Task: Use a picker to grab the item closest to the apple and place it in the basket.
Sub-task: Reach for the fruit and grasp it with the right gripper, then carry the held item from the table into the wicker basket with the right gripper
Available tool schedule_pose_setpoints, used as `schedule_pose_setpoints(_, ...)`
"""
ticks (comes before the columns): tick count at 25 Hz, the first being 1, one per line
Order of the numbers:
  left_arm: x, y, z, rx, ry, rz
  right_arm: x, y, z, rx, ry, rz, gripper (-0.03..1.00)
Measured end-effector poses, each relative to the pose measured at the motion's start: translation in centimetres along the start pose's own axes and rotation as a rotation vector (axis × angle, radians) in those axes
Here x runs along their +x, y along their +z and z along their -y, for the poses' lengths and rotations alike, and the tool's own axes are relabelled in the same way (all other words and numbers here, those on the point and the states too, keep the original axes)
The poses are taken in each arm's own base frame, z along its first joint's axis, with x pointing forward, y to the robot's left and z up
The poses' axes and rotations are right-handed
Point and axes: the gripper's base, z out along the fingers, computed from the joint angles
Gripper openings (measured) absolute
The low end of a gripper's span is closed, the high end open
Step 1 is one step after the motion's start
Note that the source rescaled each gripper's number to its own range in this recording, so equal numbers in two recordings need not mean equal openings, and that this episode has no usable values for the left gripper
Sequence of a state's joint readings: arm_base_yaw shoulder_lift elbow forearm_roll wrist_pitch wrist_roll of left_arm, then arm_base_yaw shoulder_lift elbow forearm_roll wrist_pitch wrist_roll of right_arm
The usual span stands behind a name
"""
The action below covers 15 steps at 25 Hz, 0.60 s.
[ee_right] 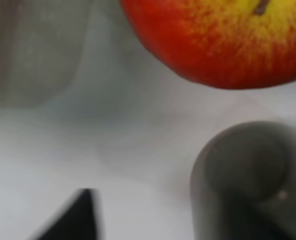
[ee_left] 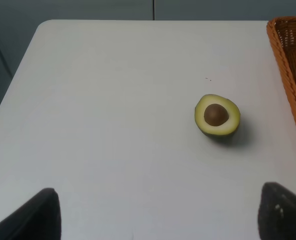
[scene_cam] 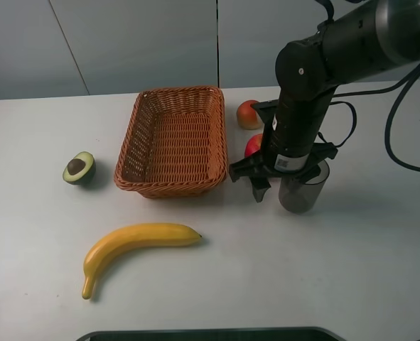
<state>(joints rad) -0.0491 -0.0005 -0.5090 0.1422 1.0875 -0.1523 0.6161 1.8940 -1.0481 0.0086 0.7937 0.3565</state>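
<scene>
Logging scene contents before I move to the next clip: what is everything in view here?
basket: 1, brown wicker, table centre, empty
avocado: 1 half, green with a brown pit, left of basket
banana: 1, yellow, in front of basket
apple: 1, red, right of basket, partly hidden
round fruit: 1, orange-red, behind apple
cup: 1, dark grey, see-through, right of apple
table: 1, white, under everything
left gripper: 1, black, open, avocado in its view
right gripper: 1, black, open, low beside cup
</scene>
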Motion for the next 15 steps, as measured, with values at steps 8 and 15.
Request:
schedule_pose_setpoints(8,0.0,0.0,0.0,0.0,0.002,0.0,-0.01,-0.04,-0.01,0.001,0.008,-0.002,0.01)
schedule_pose_setpoints(15,0.0,0.0,0.0,0.0,0.002,0.0,0.05,-0.04,0.02,0.003,0.008,-0.009,0.0)
